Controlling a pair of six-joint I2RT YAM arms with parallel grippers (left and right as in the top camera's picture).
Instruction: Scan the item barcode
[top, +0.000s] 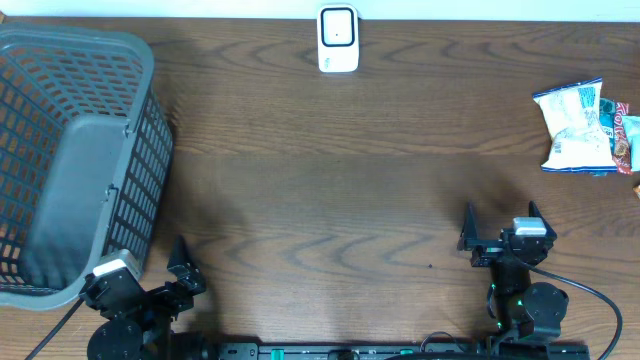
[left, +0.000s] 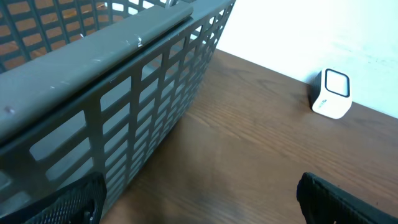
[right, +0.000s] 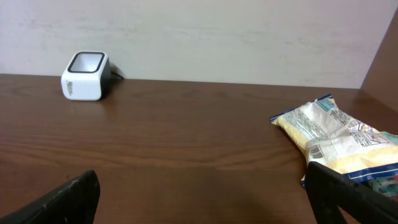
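Several bags (top: 578, 128) overhead, far right, well ahead of the right gripper (top: 502, 216), which is spread wide, empty. Left wrist: left gripper (left: 199, 208) spread too, basket (left: 124, 93) right beside it. Right wrist: bags sit ahead-right, untouched.

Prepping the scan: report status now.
Left end effector open, empty. Right end effector open, empty. Snack bags untouched, far right; scanner at far edge. Nothing between them.
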